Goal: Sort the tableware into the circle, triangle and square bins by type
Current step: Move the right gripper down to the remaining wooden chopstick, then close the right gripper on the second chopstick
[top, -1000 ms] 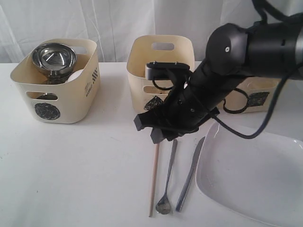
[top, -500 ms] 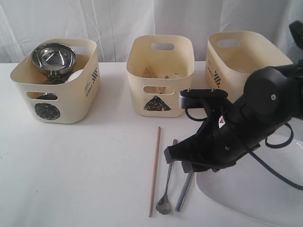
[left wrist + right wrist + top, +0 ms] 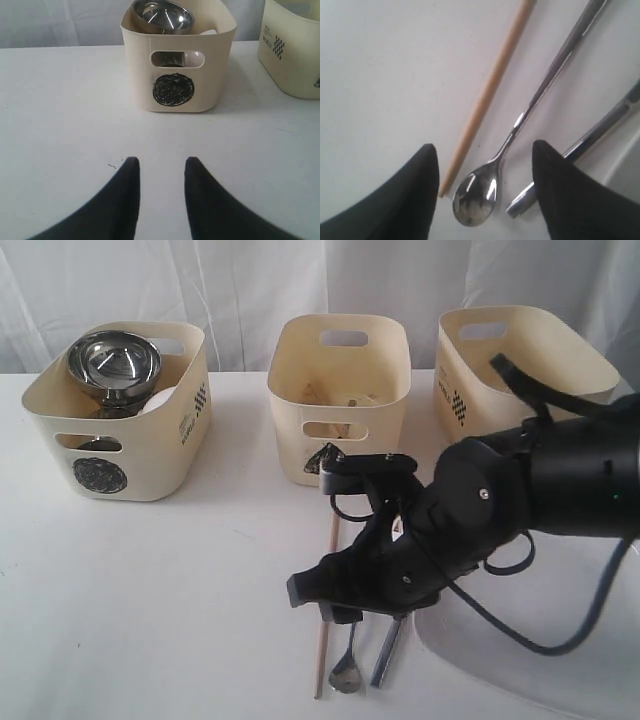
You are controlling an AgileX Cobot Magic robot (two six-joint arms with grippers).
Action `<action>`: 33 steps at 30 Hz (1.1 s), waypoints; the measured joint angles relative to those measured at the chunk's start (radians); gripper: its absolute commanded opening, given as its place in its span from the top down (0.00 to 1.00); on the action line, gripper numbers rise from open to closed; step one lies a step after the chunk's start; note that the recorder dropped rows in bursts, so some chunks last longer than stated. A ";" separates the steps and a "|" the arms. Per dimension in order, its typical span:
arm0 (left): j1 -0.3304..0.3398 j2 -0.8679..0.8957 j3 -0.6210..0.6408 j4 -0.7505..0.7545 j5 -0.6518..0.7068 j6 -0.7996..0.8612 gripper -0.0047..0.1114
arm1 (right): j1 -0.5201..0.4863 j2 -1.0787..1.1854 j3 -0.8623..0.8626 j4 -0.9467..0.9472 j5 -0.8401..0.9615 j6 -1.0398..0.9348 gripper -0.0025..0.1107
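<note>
A wooden chopstick point(image 3: 321, 652), a steel spoon point(image 3: 347, 672) and a steel knife point(image 3: 386, 652) lie side by side on the white table, beside a large white square plate point(image 3: 520, 670). My right gripper point(image 3: 327, 602) hangs low over them, open. In the right wrist view the spoon bowl point(image 3: 477, 194) and the chopstick's end point(image 3: 470, 135) lie between the fingers of my right gripper point(image 3: 484, 148), and the knife point(image 3: 600, 132) lies by one finger. A steel bowl point(image 3: 113, 360) sits on top in the circle bin point(image 3: 150, 465). My left gripper point(image 3: 162, 161) is open over bare table.
The triangle bin point(image 3: 340, 430) stands behind the cutlery with wooden pieces inside. The square bin point(image 3: 470, 390) is at the back right, partly behind my right arm. In the left wrist view the circle bin point(image 3: 177, 65) stands ahead, with another bin point(image 3: 295, 50) beside it.
My right arm swung from near the triangle bin out over the plate's edge, then back left and down over the spoon's bowl end. The cutlery has not moved.
</note>
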 measured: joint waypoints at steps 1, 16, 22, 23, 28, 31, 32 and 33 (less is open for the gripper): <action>0.000 0.000 0.000 0.000 0.000 0.000 0.65 | 0.000 0.014 -0.015 0.000 0.003 0.003 0.51; 0.000 0.000 0.000 0.000 0.000 0.000 0.65 | 0.010 0.168 -0.207 -0.207 0.070 0.227 0.52; 0.000 0.000 0.000 0.000 0.000 0.000 0.65 | 0.010 0.198 -0.248 -0.339 0.107 0.335 0.52; 0.000 0.000 0.000 0.000 0.000 0.000 0.65 | 0.010 0.198 -0.253 -0.343 0.107 0.343 0.52; 0.000 0.000 0.000 0.000 0.000 0.000 0.65 | 0.010 0.208 -0.274 -0.349 0.107 0.350 0.52; 0.000 0.000 0.000 0.000 0.000 0.000 0.65 | 0.010 0.229 -0.286 -0.353 0.109 0.356 0.52; 0.000 0.000 0.000 0.000 0.000 0.000 0.65 | 0.010 0.238 -0.292 -0.353 0.109 0.358 0.52; 0.000 0.000 0.000 0.000 0.000 0.000 0.65 | 0.010 0.245 -0.298 -0.353 0.113 0.358 0.52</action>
